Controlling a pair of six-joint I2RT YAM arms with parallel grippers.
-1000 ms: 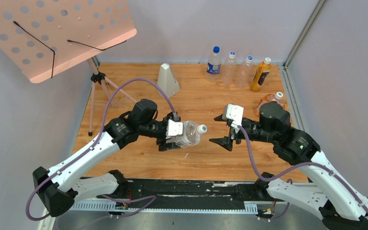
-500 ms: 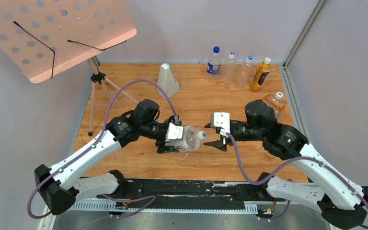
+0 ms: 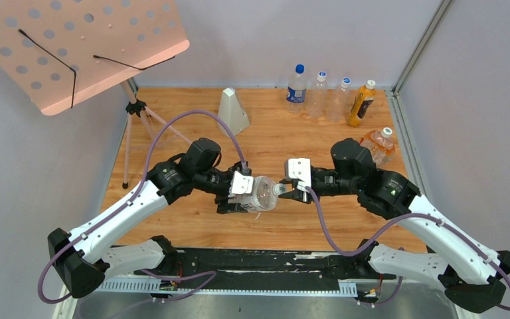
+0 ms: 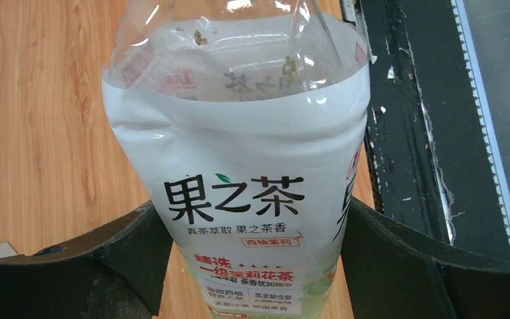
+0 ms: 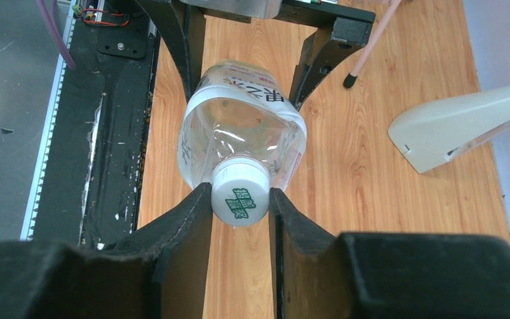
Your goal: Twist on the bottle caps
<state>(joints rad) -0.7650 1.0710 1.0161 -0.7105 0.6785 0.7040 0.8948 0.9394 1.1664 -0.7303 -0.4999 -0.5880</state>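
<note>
On your left, the left gripper (image 3: 244, 193) is clamped wide around the labelled body of the larger bottle (image 4: 239, 166). It holds the bottle on its side above the table (image 3: 192, 229), with the neck pointing toward the right arm. The white cap (image 5: 240, 199) sits on that neck, so placing it looks done. You cannot tell from these views whether it is threaded tight, so the twisting probably remains.

The right gripper (image 3: 290, 193) is pinched onto that cap, with one finger (image 5: 192, 226) pressed against each side. The cap is squarely between the fingertips and its printed top faces the wrist. You are therefore set to turn it while the left arm holds the bottle.

Further right, the smaller bottle (image 3: 374, 142) lies by the table's right edge, well apart from both grippers. It seems to have a white cap (image 3: 387, 132) on its mouth, but how firmly is unclear, so check it.
</note>
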